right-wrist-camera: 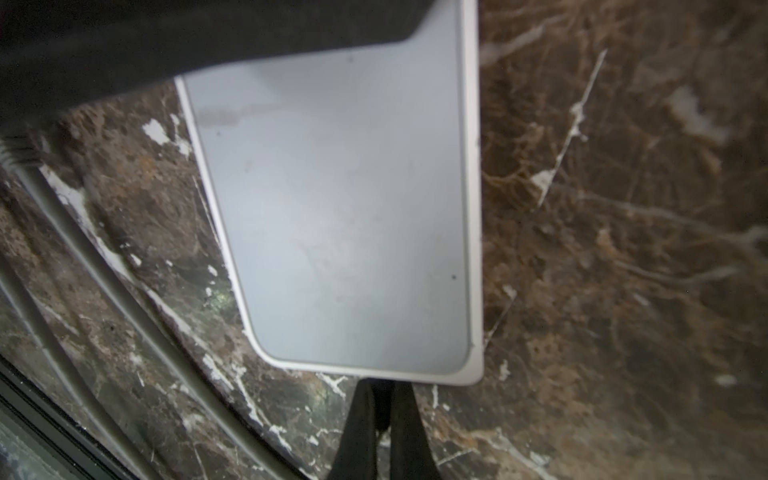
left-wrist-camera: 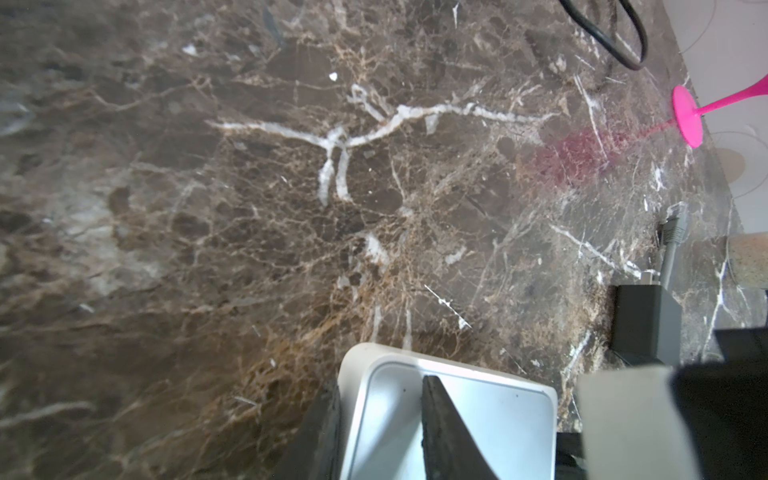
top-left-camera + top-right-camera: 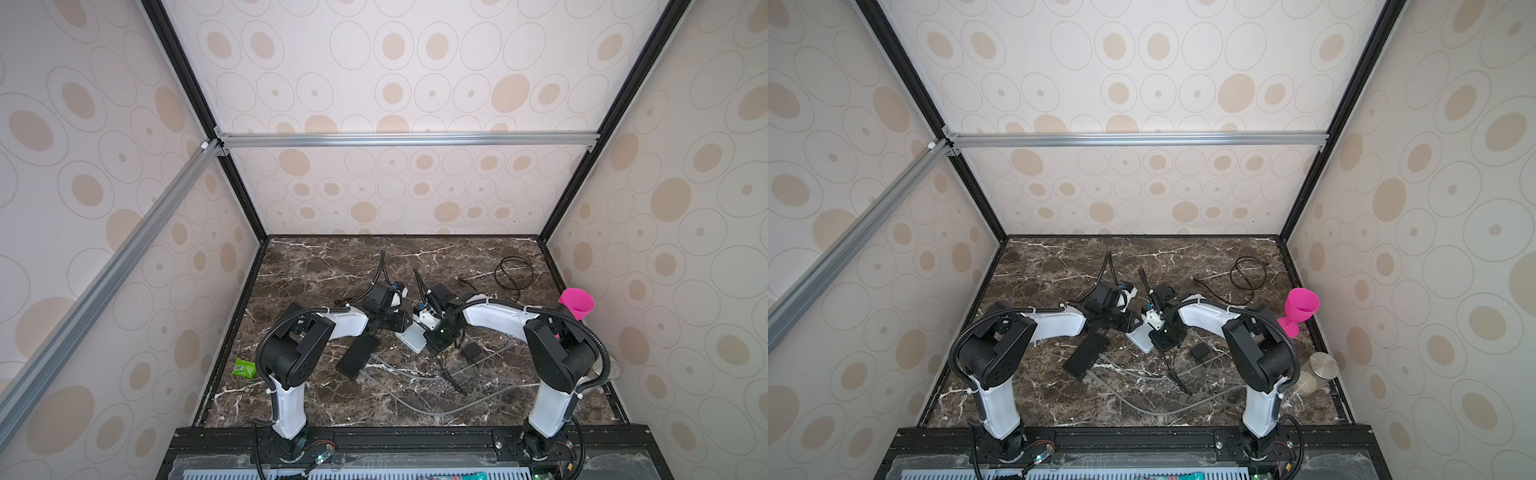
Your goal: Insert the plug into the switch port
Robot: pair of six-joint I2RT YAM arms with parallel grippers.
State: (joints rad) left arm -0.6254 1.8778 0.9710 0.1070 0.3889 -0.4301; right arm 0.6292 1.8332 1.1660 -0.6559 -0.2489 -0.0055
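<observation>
The brown marble surface (image 3: 316, 270) carries the white switch (image 3: 411, 338) near its middle. The left claw (image 2: 380, 386), partly apart, grips one end of the switch, with one finger at its side wall and one over its top. The right claw (image 1: 382, 386) is pinched together on the dark plug (image 1: 380, 399), which touches the switch's opposite end.

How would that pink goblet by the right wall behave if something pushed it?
The pink goblet would probably tip easily: wide cup, thin stem, small foot. It looks like light plastic, so probably not fragile. Tipped, it could roll.
</observation>
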